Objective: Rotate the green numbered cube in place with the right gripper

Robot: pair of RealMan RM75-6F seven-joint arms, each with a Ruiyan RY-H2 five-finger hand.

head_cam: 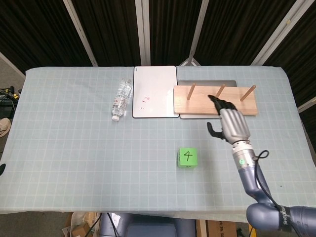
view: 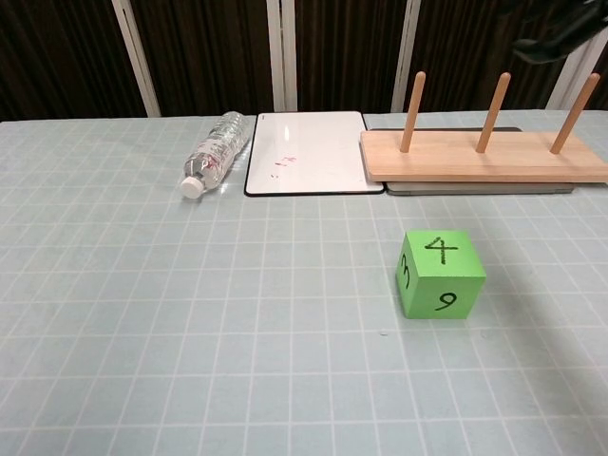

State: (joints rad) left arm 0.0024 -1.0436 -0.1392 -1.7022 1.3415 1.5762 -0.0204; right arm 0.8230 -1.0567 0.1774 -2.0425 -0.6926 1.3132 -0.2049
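Observation:
The green numbered cube [head_cam: 187,158] sits alone on the gridded table cloth, with 4 on top. The chest view shows the cube [view: 439,274] with 9 on its front face and 3 on its left face. My right hand [head_cam: 230,124] hovers well above the table, to the right of the cube and further back, near the peg board. Its fingers are apart and hold nothing. Only its dark fingers [view: 562,30] show in the top right corner of the chest view. Of my left hand only a dark fingertip shows, at the left edge of the head view.
A wooden board with three upright pegs [head_cam: 215,100] lies on a grey slab at the back right. A white board [head_cam: 154,91] and a plastic bottle [head_cam: 121,99] on its side lie at the back centre.

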